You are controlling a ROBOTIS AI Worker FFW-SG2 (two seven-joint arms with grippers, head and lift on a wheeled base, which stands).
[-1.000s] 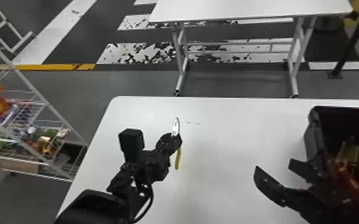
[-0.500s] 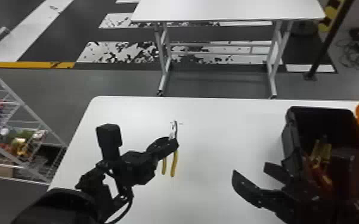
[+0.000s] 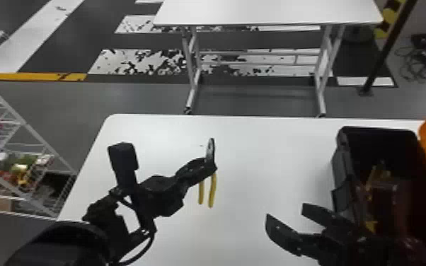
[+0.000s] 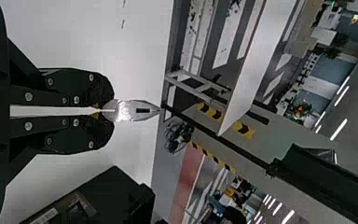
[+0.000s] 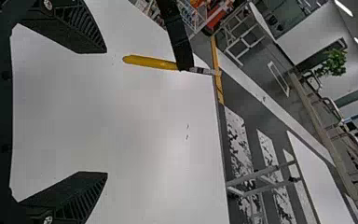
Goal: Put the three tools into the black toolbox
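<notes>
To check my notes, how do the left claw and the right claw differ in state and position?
The left claw is closed on yellow-handled pliers; the right claw is open and empty. In the head view, the left claw is farther from the black toolbox than the right claw. Both are black.

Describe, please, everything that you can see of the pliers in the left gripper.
The pliers have two slim yellow handles, set slightly apart, and a silvery, metal-looking head that tapers to a tip and has a dark slot. They stand roughly upright, head up and handles down, seemingly raised over the white table, to the left of the black toolbox. The left gripper pinches them just below the head.
</notes>
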